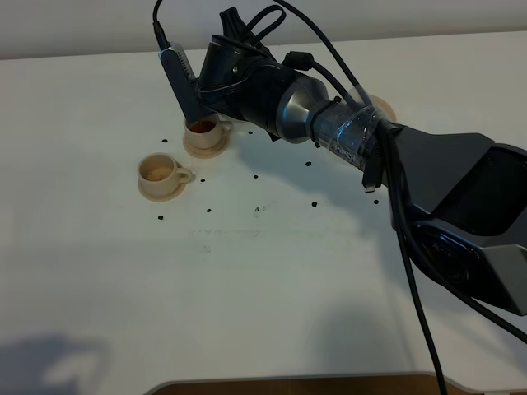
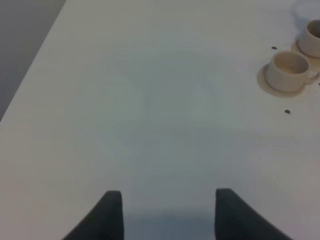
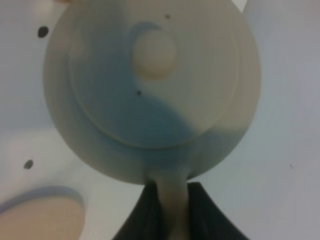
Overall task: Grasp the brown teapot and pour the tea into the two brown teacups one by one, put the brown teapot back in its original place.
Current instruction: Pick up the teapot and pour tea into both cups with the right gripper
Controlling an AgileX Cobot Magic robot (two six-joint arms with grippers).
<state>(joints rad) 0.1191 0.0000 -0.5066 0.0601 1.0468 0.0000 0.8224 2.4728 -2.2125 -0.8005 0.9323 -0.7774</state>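
In the right wrist view the brown teapot [image 3: 150, 90] fills the frame from above, its lid knob [image 3: 154, 55] in sight. My right gripper [image 3: 172, 212] is shut on its loop handle [image 3: 172, 192]. In the high view the right arm [image 1: 321, 123] reaches across to the far teacup [image 1: 206, 130], which holds dark tea, and the arm hides the teapot. The near teacup [image 1: 160, 171] looks pale inside. Both teacups [image 2: 287, 70] [image 2: 312, 37] sit on saucers far from my left gripper [image 2: 167, 215], which is open and empty. The original place, a tan disc [image 1: 382, 107], peeks out behind the arm.
Small black dots [image 1: 314, 202] mark the white table [image 1: 247, 288]. A wooden edge [image 1: 288, 385] runs along the near side. A tan round rim [image 3: 40, 217] lies beside the teapot in the right wrist view. I cannot tell which saucer it is.
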